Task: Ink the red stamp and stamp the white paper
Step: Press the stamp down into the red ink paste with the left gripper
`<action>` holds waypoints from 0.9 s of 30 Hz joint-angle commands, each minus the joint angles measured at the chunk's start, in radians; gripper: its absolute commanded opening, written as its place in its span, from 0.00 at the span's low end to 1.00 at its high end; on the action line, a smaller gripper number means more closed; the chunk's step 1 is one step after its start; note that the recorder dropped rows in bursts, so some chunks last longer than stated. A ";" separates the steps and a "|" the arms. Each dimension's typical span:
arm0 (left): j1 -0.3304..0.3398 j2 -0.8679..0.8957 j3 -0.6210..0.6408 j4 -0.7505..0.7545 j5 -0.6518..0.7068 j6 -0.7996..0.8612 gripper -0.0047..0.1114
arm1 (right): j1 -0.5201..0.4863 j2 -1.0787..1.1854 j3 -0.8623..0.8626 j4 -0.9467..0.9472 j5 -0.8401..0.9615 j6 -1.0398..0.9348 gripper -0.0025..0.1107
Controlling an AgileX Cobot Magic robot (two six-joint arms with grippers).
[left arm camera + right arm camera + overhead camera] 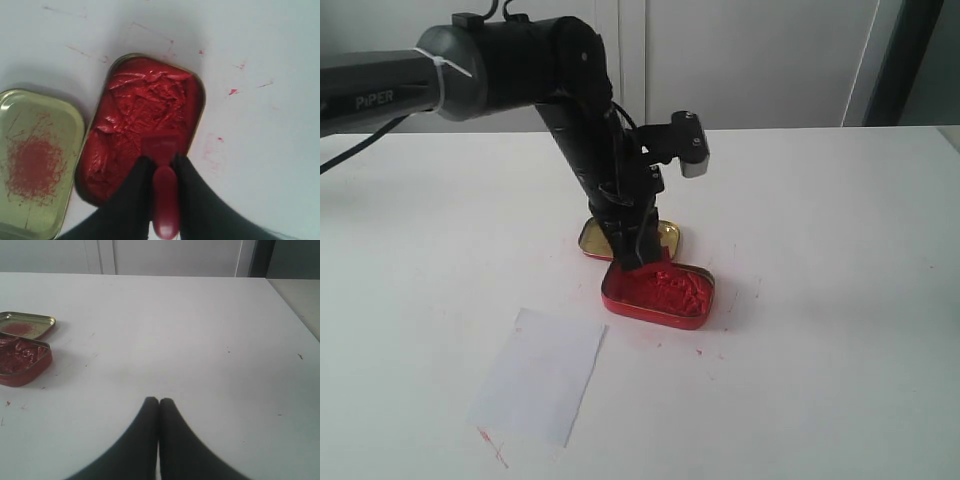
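Observation:
My left gripper (161, 162) is shut on the red stamp (165, 200), both fingers clamped on its narrow handle. The stamp's square base (161, 147) hangs above the lumpy paste of the red tin (142, 125). In the exterior view the left gripper (638, 258) reaches down over that tin (658, 292) at the table's middle. The white paper (540, 374) lies flat in front of the tin, to its left, with nothing on it. My right gripper (159, 401) hangs shut and empty above bare table, away from the tin (20, 360); it does not show in the exterior view.
A gold tin lid (665, 238) with a red smear lies just behind the tin, touching it; the lid (35, 160) also shows in the left wrist view. Small red specks (492, 445) mark the white table (820, 300) near the paper's corner.

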 commanded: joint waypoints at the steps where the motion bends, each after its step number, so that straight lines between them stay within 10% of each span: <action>1: 0.037 -0.004 0.008 -0.022 0.034 -0.002 0.04 | -0.006 -0.004 0.005 -0.008 -0.015 0.000 0.02; 27: 0.039 0.151 -0.111 -0.065 0.022 0.001 0.04 | -0.006 -0.004 0.005 -0.008 -0.015 0.000 0.02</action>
